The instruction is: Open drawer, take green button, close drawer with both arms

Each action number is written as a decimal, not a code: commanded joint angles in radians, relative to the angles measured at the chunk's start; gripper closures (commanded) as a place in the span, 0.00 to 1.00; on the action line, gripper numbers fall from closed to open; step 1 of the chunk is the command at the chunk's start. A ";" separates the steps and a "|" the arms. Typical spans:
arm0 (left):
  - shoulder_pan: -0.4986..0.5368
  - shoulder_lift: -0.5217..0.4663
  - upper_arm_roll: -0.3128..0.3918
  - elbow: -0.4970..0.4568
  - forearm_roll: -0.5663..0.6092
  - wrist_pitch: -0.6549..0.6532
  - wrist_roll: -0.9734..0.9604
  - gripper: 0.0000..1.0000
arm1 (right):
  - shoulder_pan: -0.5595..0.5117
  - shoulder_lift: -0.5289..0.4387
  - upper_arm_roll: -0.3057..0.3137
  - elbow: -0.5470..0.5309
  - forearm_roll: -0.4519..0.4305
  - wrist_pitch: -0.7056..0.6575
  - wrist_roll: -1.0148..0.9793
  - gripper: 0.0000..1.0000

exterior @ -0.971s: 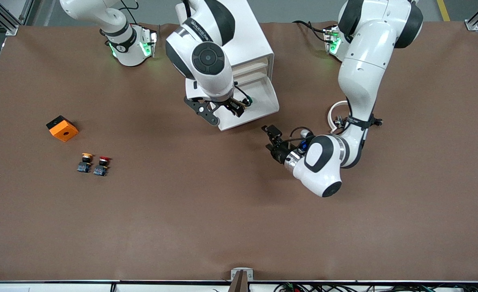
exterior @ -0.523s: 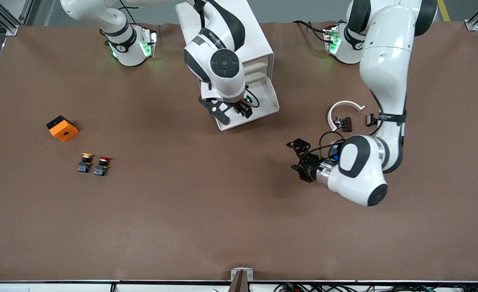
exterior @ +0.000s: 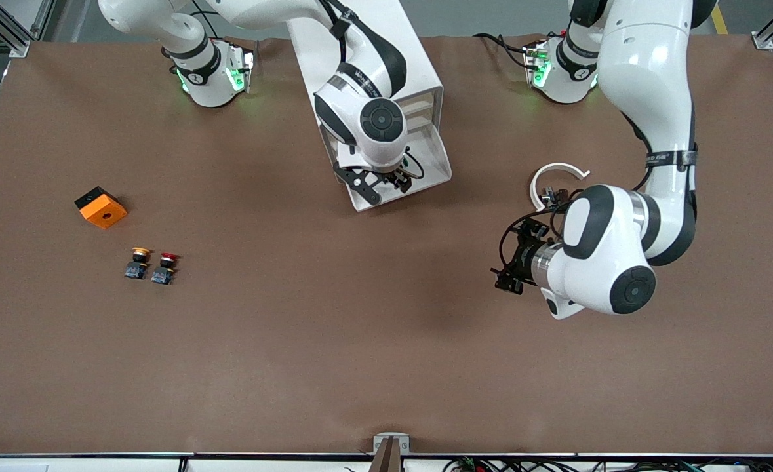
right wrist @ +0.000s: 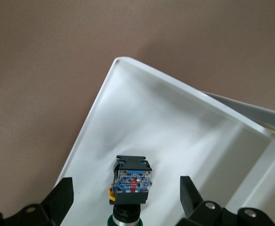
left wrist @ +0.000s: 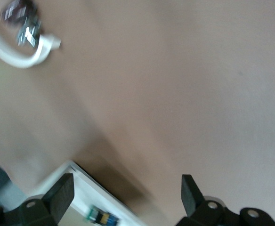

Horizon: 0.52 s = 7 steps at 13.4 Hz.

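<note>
The right tool (exterior: 386, 185) hangs open over the pulled-out drawer (exterior: 440, 169), where the green-capped button (right wrist: 132, 185) lies. The left tool (exterior: 516, 255), also open, hovers over bare desk (exterior: 386, 341) toward the left arm's end.

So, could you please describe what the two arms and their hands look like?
Both arms are glossy white with black joint bands and round black caps. The left hand and right hand are black two-finger units trailing thin black cables. Green lights glow at both bases.

Even overhead light; blurred left wrist view.
</note>
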 commanded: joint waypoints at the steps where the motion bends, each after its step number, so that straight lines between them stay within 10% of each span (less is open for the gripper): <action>1: -0.024 -0.072 -0.007 -0.080 0.098 0.000 0.163 0.00 | 0.021 0.020 -0.007 0.005 0.015 0.011 0.008 0.00; 7: -0.070 -0.245 -0.011 -0.391 0.131 0.217 0.408 0.00 | 0.038 0.047 -0.007 0.005 0.012 0.026 0.005 0.00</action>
